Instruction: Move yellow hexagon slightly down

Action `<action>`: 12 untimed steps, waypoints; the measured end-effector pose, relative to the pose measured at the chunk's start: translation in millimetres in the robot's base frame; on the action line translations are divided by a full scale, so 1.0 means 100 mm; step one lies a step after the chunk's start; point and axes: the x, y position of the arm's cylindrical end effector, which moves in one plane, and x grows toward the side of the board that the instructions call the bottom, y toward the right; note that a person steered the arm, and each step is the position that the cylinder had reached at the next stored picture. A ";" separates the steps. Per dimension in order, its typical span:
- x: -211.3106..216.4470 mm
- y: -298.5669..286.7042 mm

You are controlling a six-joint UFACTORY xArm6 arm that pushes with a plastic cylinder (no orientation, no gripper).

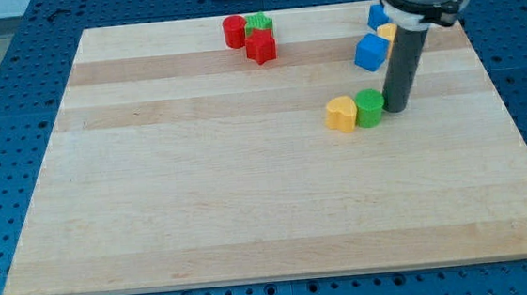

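Upper left of centre: red cylinder (234, 31), green block (258, 22) and red block (260, 47), clustered. Leave alone.

Mid-board: yellow heart (341, 114) touching green cylinder (369, 107). Just right of that cylinder, touching or nearly so: my tip (395, 109). No fingers fitted; bare rod, nothing held.

Toward the view's top right: lower blue block (370, 52), upper blue block (377, 14). Between these 2, half hidden behind the rod: yellow hexagon (386, 32), shape judged, not certain.

Route my tip round to the hexagon's top side, clear of both blue blocks. Push toward the view's bottom in 1 short stroke, centred on the hexagon. Stop early.
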 end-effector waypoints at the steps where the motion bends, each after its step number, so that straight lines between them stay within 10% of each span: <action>1: 0.01 0.18; 5: -1.51 0.77; 7: -1.42 0.10; 12: -1.02 0.49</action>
